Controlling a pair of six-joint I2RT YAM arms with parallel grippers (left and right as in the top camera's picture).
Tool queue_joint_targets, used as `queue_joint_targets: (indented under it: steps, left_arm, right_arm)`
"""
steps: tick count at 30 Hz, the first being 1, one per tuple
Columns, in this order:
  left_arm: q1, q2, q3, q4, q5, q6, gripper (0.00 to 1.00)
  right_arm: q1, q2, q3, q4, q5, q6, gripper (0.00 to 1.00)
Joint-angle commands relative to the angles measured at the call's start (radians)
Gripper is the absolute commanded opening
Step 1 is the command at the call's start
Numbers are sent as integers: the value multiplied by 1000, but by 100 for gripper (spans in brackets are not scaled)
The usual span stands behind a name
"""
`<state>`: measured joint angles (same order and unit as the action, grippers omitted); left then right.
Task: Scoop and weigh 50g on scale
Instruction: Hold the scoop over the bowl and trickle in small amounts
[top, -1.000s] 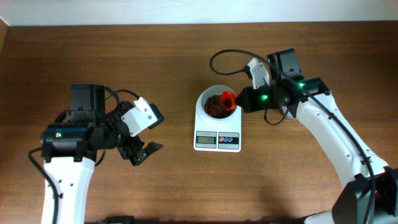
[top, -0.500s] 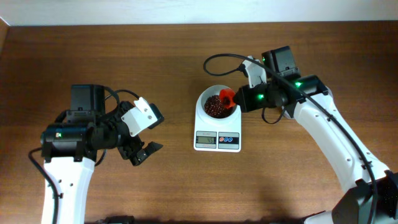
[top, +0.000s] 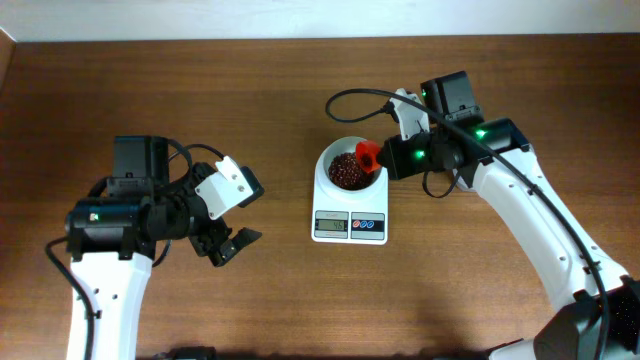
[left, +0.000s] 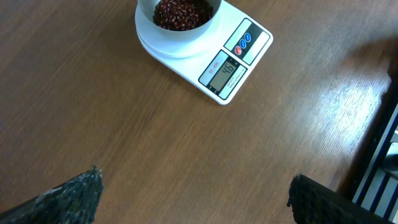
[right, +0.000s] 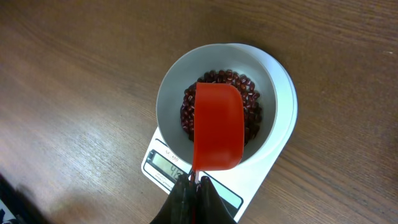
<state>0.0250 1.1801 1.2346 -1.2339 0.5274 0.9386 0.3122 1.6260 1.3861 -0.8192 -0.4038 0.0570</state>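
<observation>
Right gripper (top: 392, 160) clenches a red plastic scoop (top: 368, 156) over dark red-brown beans (top: 345, 172).
Overhead: the small white digital scale (top: 349, 215) sits mid-bench, with the scoop at its bowl's right rim; the left gripper (top: 235, 215) gapes empty, well apart. Left wrist: the scale lies far ahead of the spread fingers (left: 68, 196). Right wrist: the scoop covers the middle of the beans.
</observation>
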Motion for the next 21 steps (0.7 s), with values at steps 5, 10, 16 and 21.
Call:
queue_joint_targets:
  steps: [5,10,16,21]
  left_arm:
    - [2,-6,10,-1,22,-11,99]
    - [2,-6,10,-1,22,-11,99]
    - [2,-6,10,-1,22,-11,99]
    - [2,-6,10,-1,22,-11,99]
  right_arm:
    - [16,-1,69,-43,89,7,4]
    - [16,-1,69,-53,66,7,4]
    - [16,-1,69,-53,56,7,4]
    - [16,-1,69,-53,45,7,4]
